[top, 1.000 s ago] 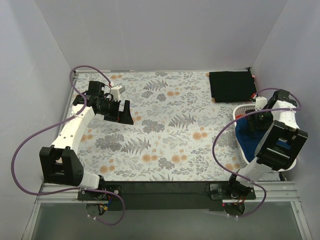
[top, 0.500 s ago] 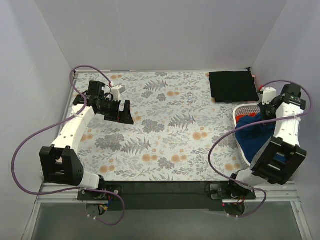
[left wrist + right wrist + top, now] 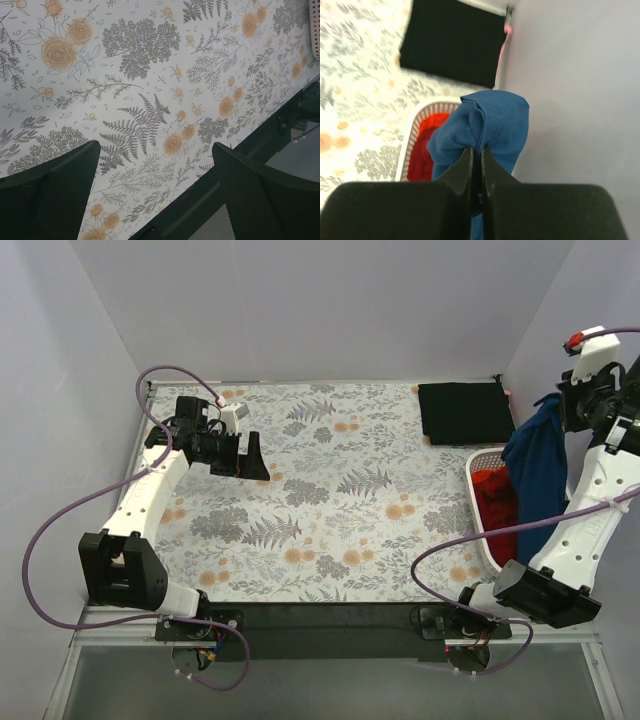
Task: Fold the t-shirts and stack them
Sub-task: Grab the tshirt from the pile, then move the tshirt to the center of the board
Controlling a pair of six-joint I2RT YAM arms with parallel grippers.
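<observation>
A navy blue t-shirt (image 3: pixel 537 472) hangs in the air above the white basket (image 3: pixel 478 502), pinched at its top edge by my right gripper (image 3: pixel 560 405), which is shut on it. The wrist view shows the blue t-shirt (image 3: pixel 490 125) bunched over the closed right gripper (image 3: pixel 477 150). A red t-shirt (image 3: pixel 497 508) lies in the basket (image 3: pixel 427 107) below. A folded black t-shirt (image 3: pixel 464 411) lies flat at the far right of the table. My left gripper (image 3: pixel 243 452) hovers open over the far left, with nothing between its fingers (image 3: pixel 60 185).
The floral table cover (image 3: pixel 330 490) spreads between the arms. Grey walls close in on the left, back and right; the raised right arm is near the right wall. The table's dark front edge (image 3: pixel 240 165) shows in the left wrist view.
My right gripper closed on the blue t-shirt in the basket and lifted it high toward the right wall, baring the red one. The left arm shifted only slightly.
</observation>
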